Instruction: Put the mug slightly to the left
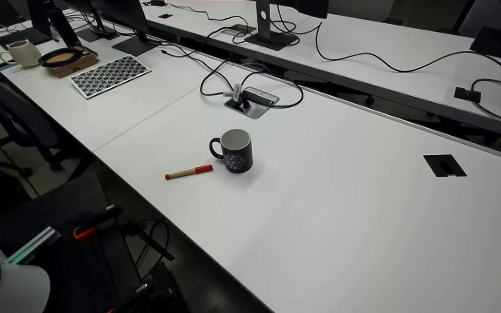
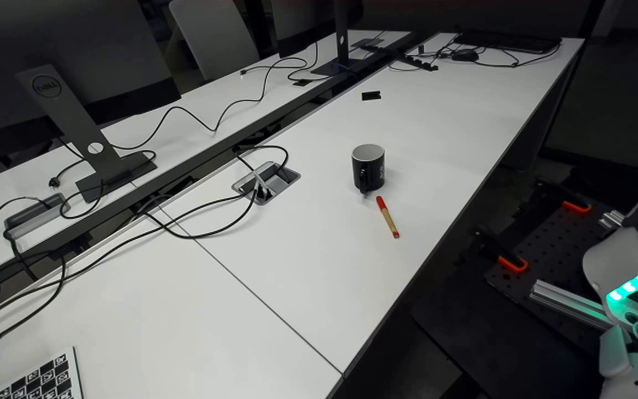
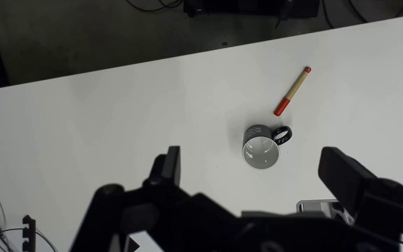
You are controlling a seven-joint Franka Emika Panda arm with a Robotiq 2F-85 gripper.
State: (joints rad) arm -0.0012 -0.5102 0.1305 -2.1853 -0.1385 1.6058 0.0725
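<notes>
The mug is a small dark grey-black cylinder with a side handle, a pale print and a light inside. It stands upright on the white table in both exterior views [image 1: 242, 157] [image 2: 373, 176]. In the wrist view the mug [image 3: 260, 154] is seen from above, its handle pointing to the right of the picture. My gripper [image 3: 252, 157] is open in the wrist view, with its fingers wide apart and nothing between the pads. The mug appears between and beyond the fingertips, apart from them, on the table below. The gripper is out of view in both exterior views.
A red and tan pen [image 1: 188, 172] lies close to the mug on its handle side. A recessed power outlet [image 1: 257, 104] with cables [image 2: 263, 191] is behind it. A checkered board [image 1: 110, 75] and a whitish mug [image 1: 24, 54] stand farther along. The table edge [image 3: 173, 57] runs beyond the pen.
</notes>
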